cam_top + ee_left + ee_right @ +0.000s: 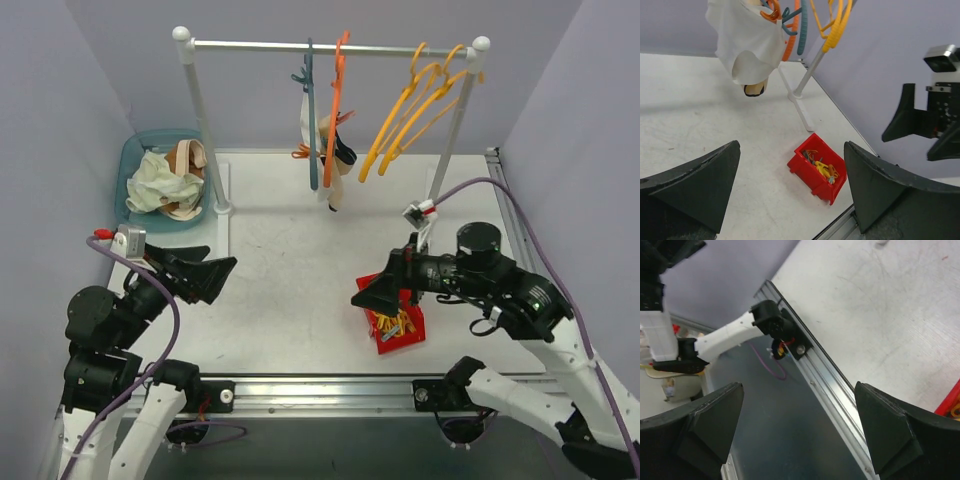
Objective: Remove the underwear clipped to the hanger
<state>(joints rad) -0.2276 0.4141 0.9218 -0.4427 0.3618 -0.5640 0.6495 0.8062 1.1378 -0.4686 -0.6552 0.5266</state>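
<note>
The underwear (335,175) hangs from the rail between a teal hanger (311,110) and an orange hanger (333,100). In the left wrist view the plain white brief (750,45) hangs in front, held by an orange clip (772,11). The cream brief with dark trim (754,90) peeks out below it. My left gripper (225,280) is open and empty high over the table at the left, facing the rack from a distance. Near the red bin, my right gripper (365,290) is open and empty too, and it faces the table's front rail (840,385).
A red bin (398,328) (817,167) of loose clips sits under the right gripper. A teal basket (135,160) at the back left holds a pale green cloth (155,185) and a peach cloth (190,160). Yellow hangers (415,105) hang at the rail's right end. The rack's posts (205,130) stand on the table.
</note>
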